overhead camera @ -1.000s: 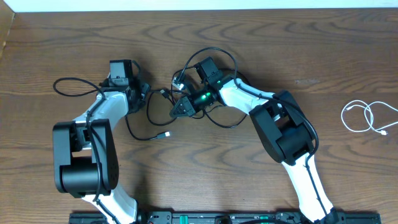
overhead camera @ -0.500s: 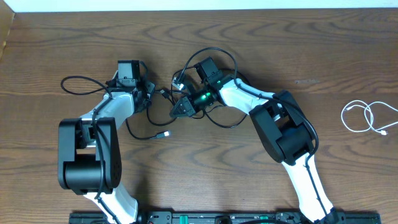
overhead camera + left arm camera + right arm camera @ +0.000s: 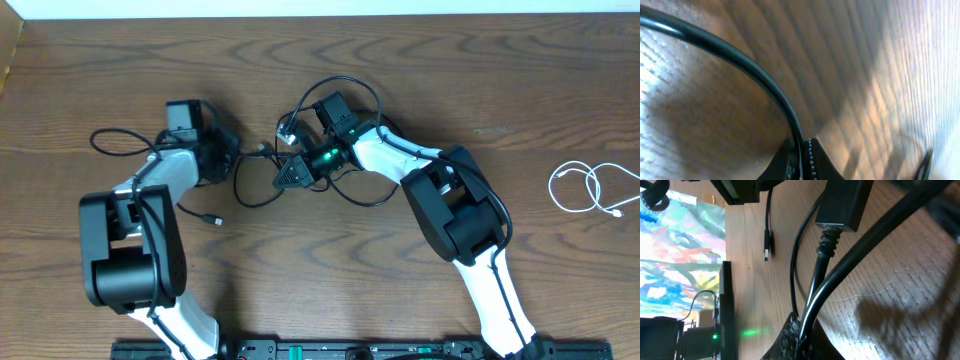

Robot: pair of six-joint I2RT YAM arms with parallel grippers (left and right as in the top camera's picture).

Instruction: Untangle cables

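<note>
Three cables lie on the table [image 3: 480,60], one white and two black. The white cable [image 3: 590,188] sits in loose loops at the far right, well apart from both arms. The black cables [image 3: 340,81] cross and loop around each other mid-table, between the two grippers. The left gripper [image 3: 801,150] has its fingers pressed together on a black cable that curves away over the wood. The right gripper [image 3: 801,332] likewise pinches a black cable, beside a blocky plug housing. One loose plug [image 3: 211,218] lies near the left arm.
</note>
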